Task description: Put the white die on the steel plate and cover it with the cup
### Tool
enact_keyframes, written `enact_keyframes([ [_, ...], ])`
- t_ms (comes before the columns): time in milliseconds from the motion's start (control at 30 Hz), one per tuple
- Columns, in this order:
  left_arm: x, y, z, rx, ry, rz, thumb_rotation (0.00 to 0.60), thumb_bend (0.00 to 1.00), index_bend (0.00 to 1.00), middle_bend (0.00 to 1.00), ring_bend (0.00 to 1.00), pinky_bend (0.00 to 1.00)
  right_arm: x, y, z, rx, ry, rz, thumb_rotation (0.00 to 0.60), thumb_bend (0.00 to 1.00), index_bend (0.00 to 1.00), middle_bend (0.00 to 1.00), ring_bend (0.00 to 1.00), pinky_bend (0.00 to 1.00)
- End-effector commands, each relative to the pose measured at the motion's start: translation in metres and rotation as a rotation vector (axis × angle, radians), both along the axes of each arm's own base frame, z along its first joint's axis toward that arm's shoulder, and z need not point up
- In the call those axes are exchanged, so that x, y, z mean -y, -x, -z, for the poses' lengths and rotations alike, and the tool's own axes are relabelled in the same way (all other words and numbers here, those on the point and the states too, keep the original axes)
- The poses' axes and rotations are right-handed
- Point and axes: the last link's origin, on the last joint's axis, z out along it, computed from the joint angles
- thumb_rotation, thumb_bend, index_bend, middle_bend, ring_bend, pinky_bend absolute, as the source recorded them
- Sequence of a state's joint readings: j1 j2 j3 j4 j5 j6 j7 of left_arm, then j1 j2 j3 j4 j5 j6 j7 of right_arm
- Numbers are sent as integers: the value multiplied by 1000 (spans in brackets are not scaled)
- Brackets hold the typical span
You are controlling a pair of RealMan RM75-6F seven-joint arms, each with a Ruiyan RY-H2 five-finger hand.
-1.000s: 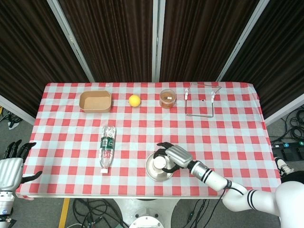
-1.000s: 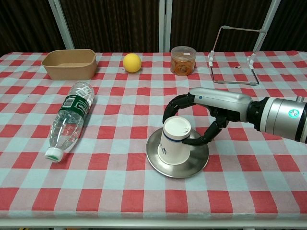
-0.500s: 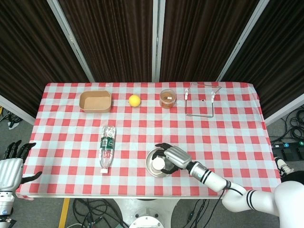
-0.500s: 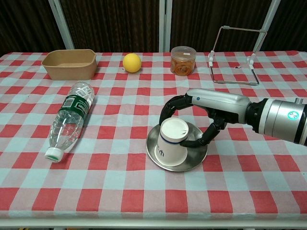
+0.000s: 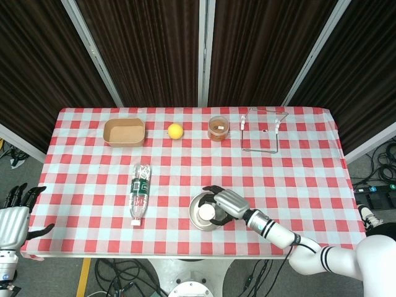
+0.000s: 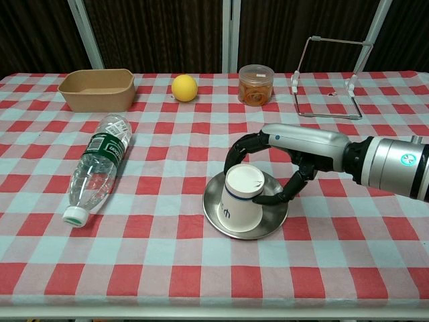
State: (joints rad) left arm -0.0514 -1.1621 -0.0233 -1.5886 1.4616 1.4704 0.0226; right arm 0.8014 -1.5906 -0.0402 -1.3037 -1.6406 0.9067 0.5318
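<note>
A white paper cup (image 6: 241, 198) (image 5: 206, 212) stands upside down, slightly tilted, on the round steel plate (image 6: 221, 229) (image 5: 193, 214) near the table's front edge. My right hand (image 6: 295, 151) (image 5: 230, 203) wraps around the cup: its fingers arch over the far side and its thumb presses the near right side. No white die shows in either view; the cup hides whatever lies under it. My left hand (image 5: 13, 219) hangs off the table's front left corner, fingers apart and holding nothing.
A clear plastic bottle (image 6: 97, 164) (image 5: 139, 192) lies on its side left of the plate. Along the back stand a tan tray (image 6: 97, 89) (image 5: 124, 132), a yellow ball (image 6: 184, 87) (image 5: 176, 130), a snack jar (image 6: 255, 85) (image 5: 218, 128) and a wire rack (image 6: 332, 80) (image 5: 263, 133).
The plate and cup have slid a little away from the front edge and leftward with my right hand around the cup. The left hand has stayed put.
</note>
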Motion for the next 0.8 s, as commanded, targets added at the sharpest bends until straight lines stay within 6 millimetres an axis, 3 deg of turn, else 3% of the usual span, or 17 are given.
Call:
enact_keyframes([
  [33, 0, 0, 0, 0, 1, 2, 600, 0, 147, 159, 21, 33, 13, 2, -1, -7, 50, 29, 600, 327, 583, 329, 69, 84],
  [133, 0, 0, 0, 1, -1, 0, 600, 0, 147, 159, 21, 33, 24, 4, -1, -8, 92, 57, 600, 327, 583, 328, 69, 84],
  [233, 0, 0, 0, 3, -3, -2, 600, 0, 147, 159, 21, 33, 20, 0, -4, 30, 82, 59, 600, 327, 583, 327, 69, 85],
  [400, 0, 0, 0, 3, -2, 6, 600, 0, 147, 159, 21, 33, 23, 3, -24, 99, 144, 70, 600, 327, 583, 328, 69, 84],
  [600, -2, -1, 0, 7, -5, 14, 600, 0, 147, 159, 21, 33, 57, 27, -56, 97, 272, 207, 600, 327, 572, 322, 69, 85],
  [800, -3, -2, 1, 8, -2, 16, 600, 0, 146, 159, 21, 33, 75, 50, -52, -9, 306, 291, 600, 327, 479, 285, 61, 82],
])
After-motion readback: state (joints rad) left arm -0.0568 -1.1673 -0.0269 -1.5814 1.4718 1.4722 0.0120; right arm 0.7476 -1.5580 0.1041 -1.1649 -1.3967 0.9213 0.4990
